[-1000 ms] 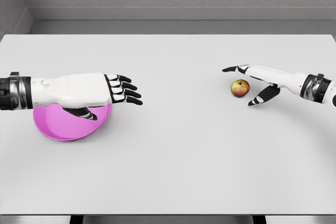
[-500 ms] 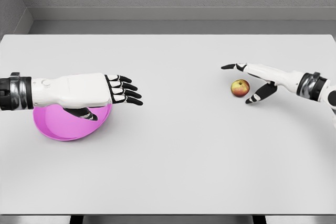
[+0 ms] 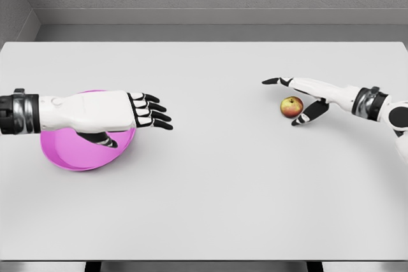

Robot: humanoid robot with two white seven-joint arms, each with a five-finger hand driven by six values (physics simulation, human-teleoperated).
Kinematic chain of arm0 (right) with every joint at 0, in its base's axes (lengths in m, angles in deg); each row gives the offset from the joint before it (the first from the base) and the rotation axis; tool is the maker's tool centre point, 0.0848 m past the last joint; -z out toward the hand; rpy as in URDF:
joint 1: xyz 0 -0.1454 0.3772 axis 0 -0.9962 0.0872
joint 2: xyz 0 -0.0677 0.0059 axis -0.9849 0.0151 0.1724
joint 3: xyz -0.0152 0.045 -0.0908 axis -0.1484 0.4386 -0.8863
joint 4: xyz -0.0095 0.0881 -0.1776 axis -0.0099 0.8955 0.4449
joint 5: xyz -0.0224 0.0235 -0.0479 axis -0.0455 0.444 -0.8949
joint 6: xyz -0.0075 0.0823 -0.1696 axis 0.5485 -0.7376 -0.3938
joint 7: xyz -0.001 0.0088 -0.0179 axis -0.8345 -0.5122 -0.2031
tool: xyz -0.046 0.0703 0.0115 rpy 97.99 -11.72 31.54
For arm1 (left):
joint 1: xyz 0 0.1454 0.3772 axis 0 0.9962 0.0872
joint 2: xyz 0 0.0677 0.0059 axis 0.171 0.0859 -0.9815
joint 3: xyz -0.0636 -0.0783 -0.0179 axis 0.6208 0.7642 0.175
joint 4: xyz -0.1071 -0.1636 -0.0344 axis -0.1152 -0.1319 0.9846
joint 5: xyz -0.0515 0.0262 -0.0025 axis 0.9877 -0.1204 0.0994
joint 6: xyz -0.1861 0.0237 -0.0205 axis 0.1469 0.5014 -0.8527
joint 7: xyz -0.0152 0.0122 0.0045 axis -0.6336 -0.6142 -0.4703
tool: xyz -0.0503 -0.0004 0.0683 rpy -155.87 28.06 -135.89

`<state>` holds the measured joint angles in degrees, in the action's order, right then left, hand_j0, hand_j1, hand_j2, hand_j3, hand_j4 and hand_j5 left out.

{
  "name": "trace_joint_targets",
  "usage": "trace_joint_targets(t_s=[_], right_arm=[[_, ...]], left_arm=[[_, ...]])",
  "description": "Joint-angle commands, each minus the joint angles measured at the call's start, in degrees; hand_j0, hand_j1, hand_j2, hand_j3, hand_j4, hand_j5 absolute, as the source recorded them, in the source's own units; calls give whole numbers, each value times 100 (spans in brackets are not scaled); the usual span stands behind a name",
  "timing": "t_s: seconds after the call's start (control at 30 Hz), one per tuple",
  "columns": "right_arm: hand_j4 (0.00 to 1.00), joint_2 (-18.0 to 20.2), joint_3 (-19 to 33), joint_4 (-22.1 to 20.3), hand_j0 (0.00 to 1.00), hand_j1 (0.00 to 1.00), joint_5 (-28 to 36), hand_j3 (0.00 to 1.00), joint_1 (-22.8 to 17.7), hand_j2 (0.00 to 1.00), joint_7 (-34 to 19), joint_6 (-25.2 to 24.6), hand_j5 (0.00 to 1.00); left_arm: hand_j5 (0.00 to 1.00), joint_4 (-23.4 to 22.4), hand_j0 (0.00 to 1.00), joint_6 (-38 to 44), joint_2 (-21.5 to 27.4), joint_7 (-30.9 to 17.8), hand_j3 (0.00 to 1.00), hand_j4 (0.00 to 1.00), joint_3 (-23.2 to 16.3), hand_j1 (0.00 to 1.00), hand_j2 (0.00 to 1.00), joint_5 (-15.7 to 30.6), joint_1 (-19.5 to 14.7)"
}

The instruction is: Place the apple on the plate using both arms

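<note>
Right hand (image 3: 298, 99) spread open around the apple (image 3: 292, 106), holding nothing yet — best to close thumb and fingers evenly, then lift straight. Left hand (image 3: 131, 112) open, empty, over the plate (image 3: 67, 156) at 9 o'clock. Broad clear bench (image 3: 217, 176) between; edges far off.

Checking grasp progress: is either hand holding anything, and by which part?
Nothing is held. The right hand is open around the small red-yellow apple; the left hand hovers open over the pink plate.
</note>
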<state>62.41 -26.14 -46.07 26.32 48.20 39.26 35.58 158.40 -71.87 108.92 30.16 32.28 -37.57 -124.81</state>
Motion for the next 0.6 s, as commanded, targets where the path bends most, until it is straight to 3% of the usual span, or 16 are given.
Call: trace_joint_targets(t_s=[0.0, 0.57], right_arm=[[100, -9, -3, -3, 100, 100, 52, 100, 0, 100, 2, -14, 100], [97, -70, -29, -3, 97, 97, 52, 97, 0, 97, 2, -14, 97]], left_arm=[[100, 0, 100, 10, 3, -5, 100, 100, 5, 100, 100, 36, -9], [100, 0, 100, 10, 3, -5, 100, 100, 5, 100, 100, 36, 0]])
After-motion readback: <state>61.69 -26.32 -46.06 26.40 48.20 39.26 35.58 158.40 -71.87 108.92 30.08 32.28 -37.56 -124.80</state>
